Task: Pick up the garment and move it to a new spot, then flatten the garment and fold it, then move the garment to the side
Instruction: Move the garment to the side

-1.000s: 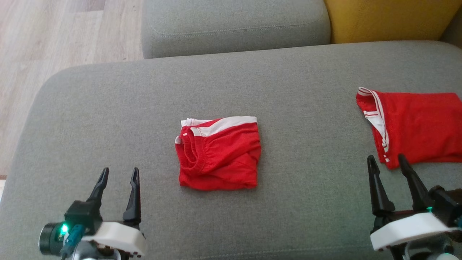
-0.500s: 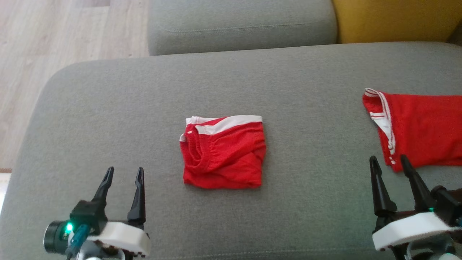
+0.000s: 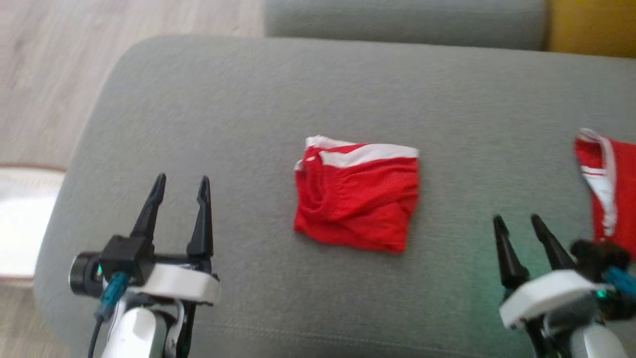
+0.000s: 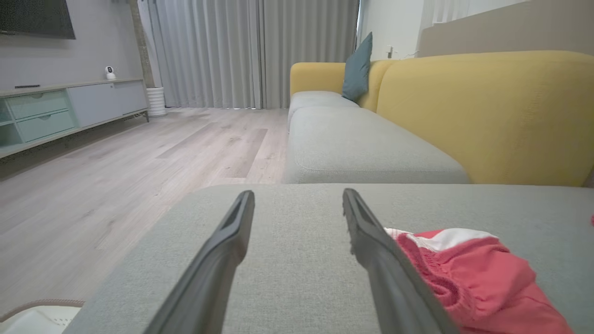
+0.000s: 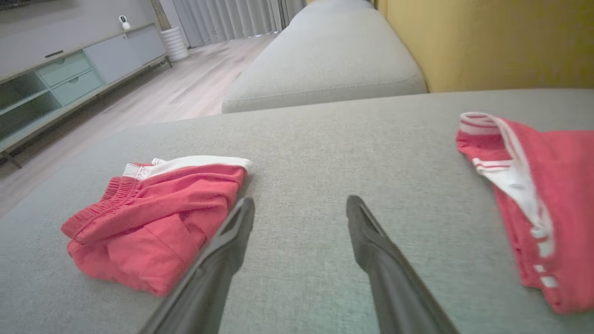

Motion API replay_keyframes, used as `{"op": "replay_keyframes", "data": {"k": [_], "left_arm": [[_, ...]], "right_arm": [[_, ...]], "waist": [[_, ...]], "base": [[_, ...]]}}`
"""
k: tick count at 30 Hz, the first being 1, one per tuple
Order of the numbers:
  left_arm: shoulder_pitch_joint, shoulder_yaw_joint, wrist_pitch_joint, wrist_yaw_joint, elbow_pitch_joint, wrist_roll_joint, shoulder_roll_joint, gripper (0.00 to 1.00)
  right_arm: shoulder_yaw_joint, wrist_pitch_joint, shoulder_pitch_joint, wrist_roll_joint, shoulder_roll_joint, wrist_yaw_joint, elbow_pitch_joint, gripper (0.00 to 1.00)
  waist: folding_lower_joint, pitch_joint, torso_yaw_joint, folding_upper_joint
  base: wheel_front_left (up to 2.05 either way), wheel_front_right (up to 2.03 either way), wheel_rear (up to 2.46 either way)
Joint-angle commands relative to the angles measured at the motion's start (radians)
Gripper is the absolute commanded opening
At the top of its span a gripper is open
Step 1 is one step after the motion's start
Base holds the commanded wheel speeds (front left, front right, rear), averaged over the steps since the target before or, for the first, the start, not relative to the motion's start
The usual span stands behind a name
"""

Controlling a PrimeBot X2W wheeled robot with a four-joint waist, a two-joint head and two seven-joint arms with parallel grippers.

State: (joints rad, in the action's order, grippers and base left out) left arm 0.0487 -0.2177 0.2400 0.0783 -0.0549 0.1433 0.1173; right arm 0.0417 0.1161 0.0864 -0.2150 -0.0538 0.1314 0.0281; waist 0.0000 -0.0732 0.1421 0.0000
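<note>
Left gripper (image 3: pixel 182 178) near the grey cushion's (image 3: pixel 298 89) left edge, fingers spread, holding nothing. Folded red garment (image 3: pixel 357 199) mid-cushion, well apart from both pincers, nothing blocking it. Right gripper (image 3: pixel 516 219) spread too, empty, just beside a second red garment (image 3: pixel 608 194) at the right edge. Wrist views add a low cabinet (image 4: pixel 55 111), curtains (image 4: pixel 250 51), yellow backrest (image 4: pixel 482 111).

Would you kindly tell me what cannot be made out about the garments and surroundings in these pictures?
Side garment: cut off by the right edge in the head and right wrist views; its full shape is unknown.
Folded garment: head view blurred, fold layers unclear; in the left wrist view the left gripper covers part of it.
White device on the cabinet, left wrist view: too small to identify.
</note>
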Motion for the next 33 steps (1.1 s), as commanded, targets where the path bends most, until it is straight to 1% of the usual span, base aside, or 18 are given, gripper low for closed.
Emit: {"op": "replay_keyframes", "data": {"k": [1,8,13,18,22,27,28,29,30,31,33], "left_arm": [[0.064,0.03,0.011,-0.001,0.032,-0.001,0.001,1.0],[0.107,0.025,0.021,-0.005,0.027,0.0,-0.02,1.0],[0.114,0.026,0.021,-0.008,0.041,-0.015,-0.029,1.0],[0.114,0.029,0.022,-0.019,0.046,-0.02,-0.035,1.0],[0.117,0.035,0.022,-0.026,0.049,-0.022,-0.039,1.0],[0.122,0.041,0.022,-0.03,0.05,-0.028,-0.042,1.0],[0.123,0.042,0.022,-0.032,0.049,-0.029,-0.044,1.0],[0.123,0.042,0.022,-0.032,0.049,-0.029,-0.044,1.0],[0.124,0.043,0.022,-0.034,0.048,-0.03,-0.045,1.0],[0.124,0.044,0.022,-0.035,0.047,-0.03,-0.046,1.0],[0.124,0.046,0.022,-0.037,0.044,-0.031,-0.047,1.0]], "right_arm": [[-0.036,0.002,-0.076,-0.007,-0.023,-0.001,-0.003,1.0],[-0.09,0.015,-0.208,-0.052,-0.016,-0.001,0.176,1.0],[-0.146,0.02,-0.283,-0.086,-0.009,-0.001,0.294,1.0],[-0.171,0.053,-0.33,-0.13,-0.001,-0.001,0.402,1.0],[-0.213,0.087,-0.356,-0.177,0.002,-0.001,0.442,1.0],[-0.248,0.119,-0.383,-0.191,0.002,-0.001,0.466,1.0],[-0.257,0.141,-0.394,-0.196,0.003,-0.001,0.48,0.48],[-0.257,0.141,-0.394,-0.196,0.003,-0.001,0.48,0.48],[-0.261,0.15,-0.397,-0.196,0.003,-0.001,0.486,0.16],[-0.263,0.154,-0.399,-0.199,0.003,-0.001,0.487,0.0],[-0.262,0.151,-0.402,-0.194,0.003,-0.001,0.485,0.0]], "waist": [[0.0,-0.048,0.055,0.0],[0.0,-0.092,0.115,0.0],[0.0,-0.104,0.129,0.0],[0.0,-0.108,0.132,0.0],[0.0,-0.117,0.128,0.0],[0.0,-0.125,0.121,0.0],[0.0,-0.128,0.119,0.0],[0.0,-0.128,0.119,0.0],[0.0,-0.129,0.118,0.0],[0.0,-0.129,0.117,0.0],[0.0,-0.129,0.116,0.0]], "base": [[0.0,0.0,0.0],[0.0,0.0,0.0],[0.0,0.0,0.0],[0.0,0.0,0.0],[0.0,0.0,0.0],[0.0,0.0,0.0],[0.0,0.0,0.0],[0.0,0.0,0.0],[0.0,0.0,0.0],[0.0,0.0,0.0],[0.0,0.0,0.0]]}}
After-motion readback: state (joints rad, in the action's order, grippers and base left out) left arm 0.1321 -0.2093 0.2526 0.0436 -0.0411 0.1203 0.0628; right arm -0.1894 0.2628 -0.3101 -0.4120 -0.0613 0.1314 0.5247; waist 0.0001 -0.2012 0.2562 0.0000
